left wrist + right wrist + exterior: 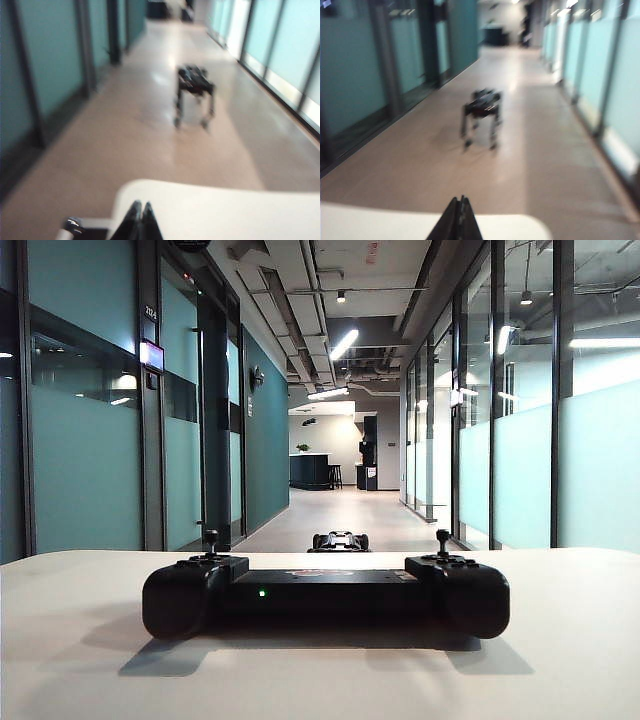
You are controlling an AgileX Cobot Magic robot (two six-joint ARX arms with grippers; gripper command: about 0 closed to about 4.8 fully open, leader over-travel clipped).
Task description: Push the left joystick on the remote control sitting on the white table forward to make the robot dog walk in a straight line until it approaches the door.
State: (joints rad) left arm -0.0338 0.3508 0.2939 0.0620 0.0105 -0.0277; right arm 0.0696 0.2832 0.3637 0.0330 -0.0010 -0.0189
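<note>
In the exterior view the remote control (325, 593) sits across the middle of the white surface (80, 660), its flat bar showing a small green light. The left joystick (211, 539) stands upright on the left bulky end, with nothing touching it; the right joystick (442, 539) stands the same way on the other end. Beyond the far edge of the surface, between the two sticks, the top of the robot dog (340, 540) shows low on the corridor floor (350, 510), which runs on between teal glass walls. Neither arm appears in this view.

The left wrist view is blurred. The left tool (140, 215) has its two dark fingers pressed together, closed on nothing, above the surface (225, 210). The robot dog (194, 95) stands on four thin legs out on the floor, well apart from the tool.

The right wrist view is also blurred. The right tool (459, 212) is likewise closed and empty, its tips together over the edge of the surface (370, 222). The robot dog (481, 117) stands in mid-corridor beyond it.
</note>
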